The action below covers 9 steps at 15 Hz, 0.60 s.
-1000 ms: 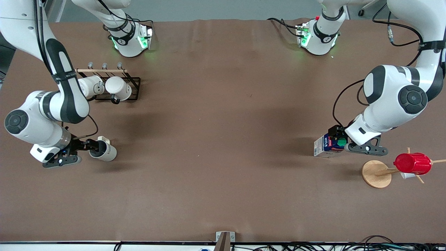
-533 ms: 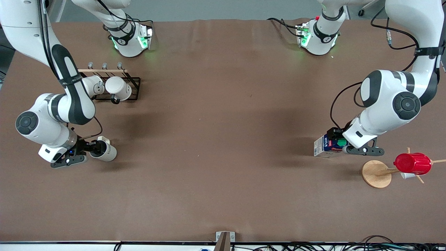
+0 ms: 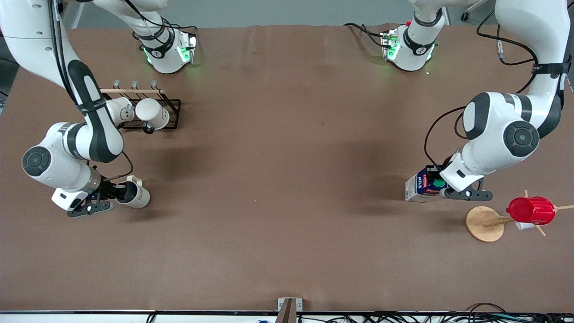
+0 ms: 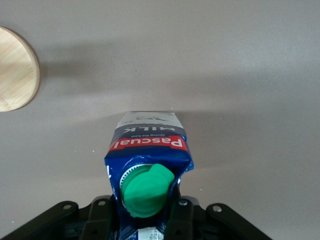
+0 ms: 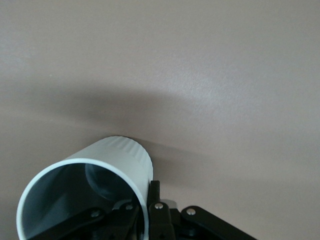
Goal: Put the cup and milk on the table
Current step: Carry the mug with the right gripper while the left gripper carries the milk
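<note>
The milk carton (image 3: 419, 186) is pinched at its gable by the left claw (image 3: 434, 184) near the wooden stand (image 3: 483, 223); the mug (image 3: 134, 194) is clamped at its rim by the right claw (image 3: 115, 192), both to be picked up.

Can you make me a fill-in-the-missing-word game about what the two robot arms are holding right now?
1. The left end effector is shut on the ____ carton.
2. The milk has a round cap coloured ____.
3. The right end effector grips the rim of the ____, which has a grey inside.
4. On the wooden stand near the milk hangs a cup coloured ____.

Missing words: milk; green; cup; red
</note>
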Tool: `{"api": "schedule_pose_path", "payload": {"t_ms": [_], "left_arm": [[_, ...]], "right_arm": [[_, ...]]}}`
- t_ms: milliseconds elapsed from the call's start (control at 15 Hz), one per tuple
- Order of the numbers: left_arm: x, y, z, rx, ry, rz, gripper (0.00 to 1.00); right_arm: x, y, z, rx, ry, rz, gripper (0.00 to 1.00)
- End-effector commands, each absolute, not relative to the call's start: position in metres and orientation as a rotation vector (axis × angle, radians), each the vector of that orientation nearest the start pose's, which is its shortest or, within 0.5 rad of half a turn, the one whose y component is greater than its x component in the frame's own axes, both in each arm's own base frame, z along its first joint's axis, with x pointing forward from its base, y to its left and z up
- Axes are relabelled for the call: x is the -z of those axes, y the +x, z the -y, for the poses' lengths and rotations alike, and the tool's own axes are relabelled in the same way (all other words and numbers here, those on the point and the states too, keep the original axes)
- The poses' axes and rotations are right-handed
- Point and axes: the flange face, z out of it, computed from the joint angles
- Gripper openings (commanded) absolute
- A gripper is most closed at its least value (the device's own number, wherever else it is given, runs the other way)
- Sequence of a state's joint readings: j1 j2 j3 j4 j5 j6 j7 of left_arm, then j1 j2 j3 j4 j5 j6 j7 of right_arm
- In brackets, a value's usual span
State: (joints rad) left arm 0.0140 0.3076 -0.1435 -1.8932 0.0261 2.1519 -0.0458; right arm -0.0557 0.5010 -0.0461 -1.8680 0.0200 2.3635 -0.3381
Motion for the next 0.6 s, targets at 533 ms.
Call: {"api": "schedule_pose_path", "payload": {"t_ms": [533], "left_arm": [[-0.411, 0.623, 0.075, -0.121, -3.127, -0.132, 0.27]], "right_arm": [[-0.364, 0.669, -0.196, 0.045, -3.024, 0.144, 0.00]]}}
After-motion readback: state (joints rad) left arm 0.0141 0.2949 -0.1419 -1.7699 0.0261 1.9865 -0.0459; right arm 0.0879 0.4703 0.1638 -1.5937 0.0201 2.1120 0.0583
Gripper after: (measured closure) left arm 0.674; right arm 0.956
